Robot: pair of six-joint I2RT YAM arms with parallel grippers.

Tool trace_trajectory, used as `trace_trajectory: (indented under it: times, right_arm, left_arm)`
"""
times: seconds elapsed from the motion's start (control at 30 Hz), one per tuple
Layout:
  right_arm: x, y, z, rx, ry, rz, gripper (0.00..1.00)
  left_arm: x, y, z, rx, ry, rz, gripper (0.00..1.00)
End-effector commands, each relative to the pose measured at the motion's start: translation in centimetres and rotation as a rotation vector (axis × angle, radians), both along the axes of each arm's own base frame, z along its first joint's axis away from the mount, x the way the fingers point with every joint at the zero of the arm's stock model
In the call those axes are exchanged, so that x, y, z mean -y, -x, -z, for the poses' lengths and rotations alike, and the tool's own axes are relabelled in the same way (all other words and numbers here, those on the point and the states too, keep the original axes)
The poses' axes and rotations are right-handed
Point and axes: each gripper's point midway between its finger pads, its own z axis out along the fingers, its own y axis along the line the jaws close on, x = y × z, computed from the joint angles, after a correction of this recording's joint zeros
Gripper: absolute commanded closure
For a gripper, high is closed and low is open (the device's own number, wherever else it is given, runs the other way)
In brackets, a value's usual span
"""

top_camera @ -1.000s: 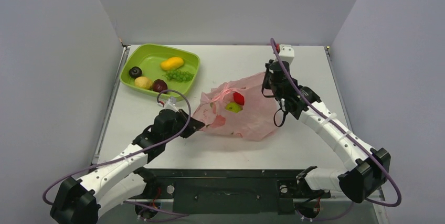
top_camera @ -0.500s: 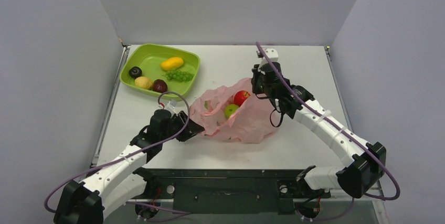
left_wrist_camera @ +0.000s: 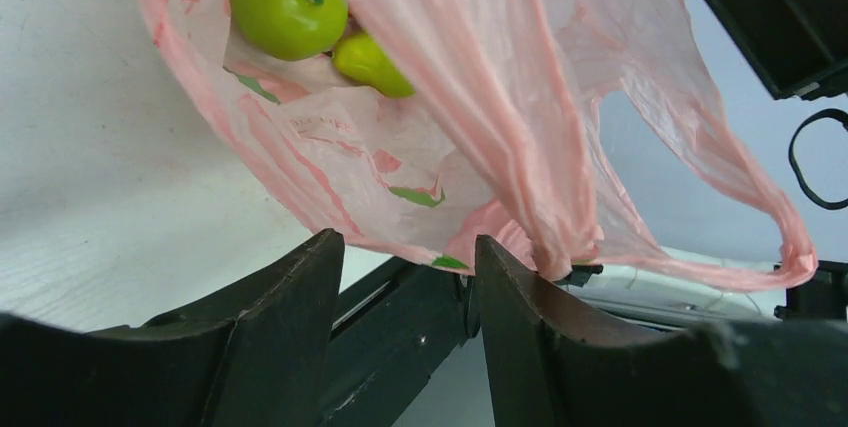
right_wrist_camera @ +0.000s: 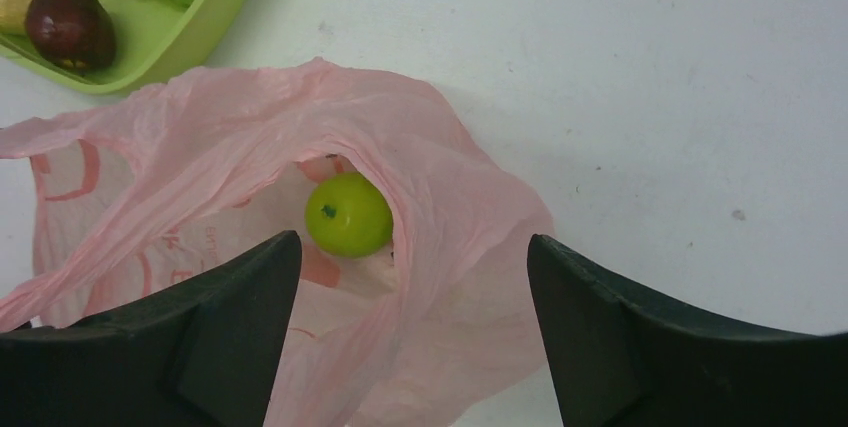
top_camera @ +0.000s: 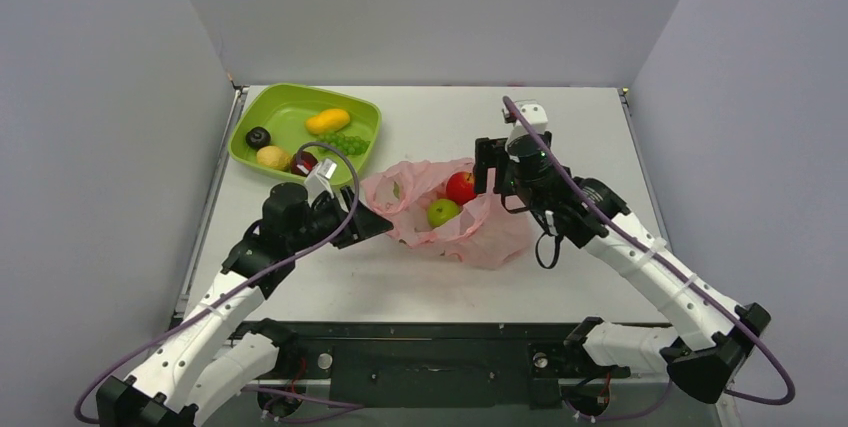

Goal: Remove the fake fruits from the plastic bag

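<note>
The fake fruits are split between two spots. A green apple (top_camera: 442,212) and a red apple (top_camera: 460,187) sit touching each other in the open mouth of the plastic bag (top_camera: 495,239), which lies crumpled mid-worktop (top_camera: 600,127). The left wrist view shows another green fruit (left_wrist_camera: 372,62) pressed right against the green apple. A plum (top_camera: 258,137), a lemon (top_camera: 272,157) and a dark red apple (right_wrist_camera: 70,27) are over in the lime-green tray (top_camera: 290,107) at the far left corner, alongside a mango (top_camera: 328,121) and some grapes (top_camera: 345,143).

The right end effector (right_wrist_camera: 412,242) hangs just above the bag's mouth with its fingers spread wide and nothing in them, and the green apple shows between them. The left end effector (left_wrist_camera: 408,242) is at the bag's near-left edge with a clear gap between its fingers. A stretched strand of bag runs down onto one finger, but it's hard to say if it's actually hooked there.
</note>
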Motion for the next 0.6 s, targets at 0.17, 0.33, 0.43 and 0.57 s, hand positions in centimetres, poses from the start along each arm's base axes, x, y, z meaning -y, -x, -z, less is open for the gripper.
trace_trajectory:
  times: [0.17, 0.33, 0.43, 0.57]
  right_arm:
    - [-0.3, 4.0, 2.1, -0.105, -0.184, 0.129, 0.17]
    - [-2.5, 5.3, 5.8, -0.134, -0.228, 0.086, 0.25]
    - [-2.7, 6.7, 8.5, -0.149, -0.214, 0.06, 0.42]
    - [-2.6, 9.3, 11.3, -0.165, -0.238, 0.028, 0.74]
  left_arm:
    - [0.6, 1.4, -4.8, 0.082, 0.067, 0.083, 0.48]
    - [2.4, 0.4, -6.3, 0.102, 0.266, 0.09, 0.46]
    - [3.4, -0.6, -5.4, 0.041, 0.336, 0.071, 0.45]
    - [5.1, -1.3, -3.3, -0.008, 0.345, 0.089, 0.45]
